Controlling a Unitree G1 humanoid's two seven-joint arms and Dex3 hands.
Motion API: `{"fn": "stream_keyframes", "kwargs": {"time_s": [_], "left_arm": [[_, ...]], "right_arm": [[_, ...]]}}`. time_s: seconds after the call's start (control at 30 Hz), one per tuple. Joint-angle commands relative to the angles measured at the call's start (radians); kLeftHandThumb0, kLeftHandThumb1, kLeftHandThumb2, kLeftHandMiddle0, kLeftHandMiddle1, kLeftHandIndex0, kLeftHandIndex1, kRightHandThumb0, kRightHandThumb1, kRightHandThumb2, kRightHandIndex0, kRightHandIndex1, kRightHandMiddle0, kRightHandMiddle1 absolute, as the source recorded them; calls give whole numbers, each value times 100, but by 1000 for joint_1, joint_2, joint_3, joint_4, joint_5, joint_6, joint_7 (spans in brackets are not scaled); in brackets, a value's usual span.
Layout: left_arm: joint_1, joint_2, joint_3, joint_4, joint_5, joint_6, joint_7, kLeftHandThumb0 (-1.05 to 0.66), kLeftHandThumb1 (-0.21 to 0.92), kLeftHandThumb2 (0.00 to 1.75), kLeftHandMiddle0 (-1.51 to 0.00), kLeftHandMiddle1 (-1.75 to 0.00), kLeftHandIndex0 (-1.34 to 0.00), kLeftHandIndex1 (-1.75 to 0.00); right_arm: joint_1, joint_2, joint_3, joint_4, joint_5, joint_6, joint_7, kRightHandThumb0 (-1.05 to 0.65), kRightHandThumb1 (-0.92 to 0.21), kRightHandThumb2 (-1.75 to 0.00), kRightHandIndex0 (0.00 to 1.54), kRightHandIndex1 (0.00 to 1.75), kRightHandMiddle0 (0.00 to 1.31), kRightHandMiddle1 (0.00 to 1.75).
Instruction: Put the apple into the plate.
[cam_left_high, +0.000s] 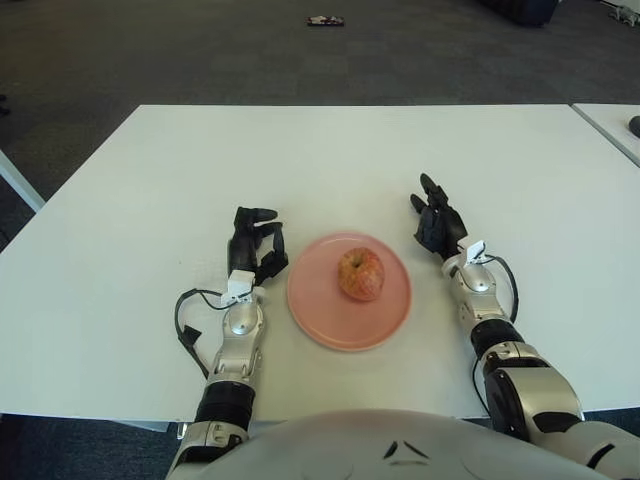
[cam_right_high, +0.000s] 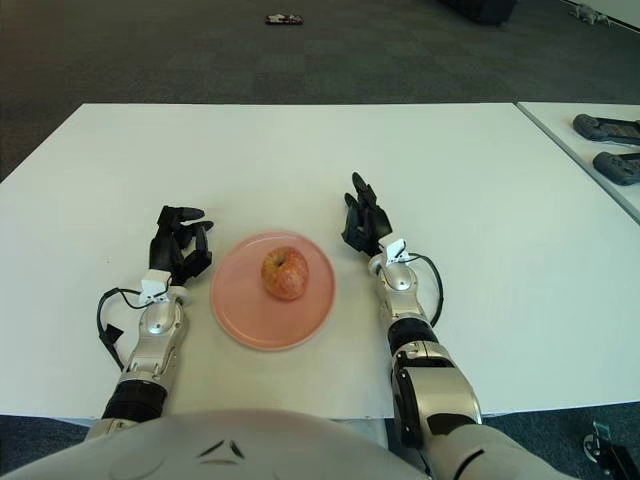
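Observation:
A red-yellow apple (cam_left_high: 360, 274) sits upright in the middle of a pink plate (cam_left_high: 318, 315) on the white table (cam_left_high: 330, 160). My left hand (cam_left_high: 254, 244) is just off the plate's left rim, fingers loosely spread, holding nothing. On the other side of the plate my right hand (cam_left_high: 437, 218) has its fingers stretched out and apart, empty too. Neither hand touches the apple.
A second white table (cam_right_high: 590, 150) stands to the right across a narrow gap, with two dark controllers (cam_right_high: 610, 128) on it. A small dark object (cam_left_high: 324, 19) lies on the carpet beyond the table's far edge.

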Motion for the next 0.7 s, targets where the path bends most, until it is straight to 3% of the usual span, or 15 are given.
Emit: {"fn": "stream_keyframes", "kwargs": {"time_s": [0.0, 0.27, 0.67], "left_arm": [[-7, 10, 1, 15, -9, -25, -20, -48, 79, 105, -33, -23, -2, -97], [-4, 17, -3, 28, -25, -68, -59, -49, 91, 96, -27, -9, 0, -81], [-1, 32, -8, 33, 6, -81, -57, -51, 92, 97, -24, -5, 0, -76]], "right_arm": [[34, -6, 2, 6, -4, 26, -1, -99, -92, -108, 0, 0, 0, 0], [42, -5, 3, -5, -4, 22, 0, -100, -92, -106, 0, 0, 0, 0], [52, 0, 10, -28, -5, 21, 4, -101, -92, -105, 0, 0, 0, 0]]}}
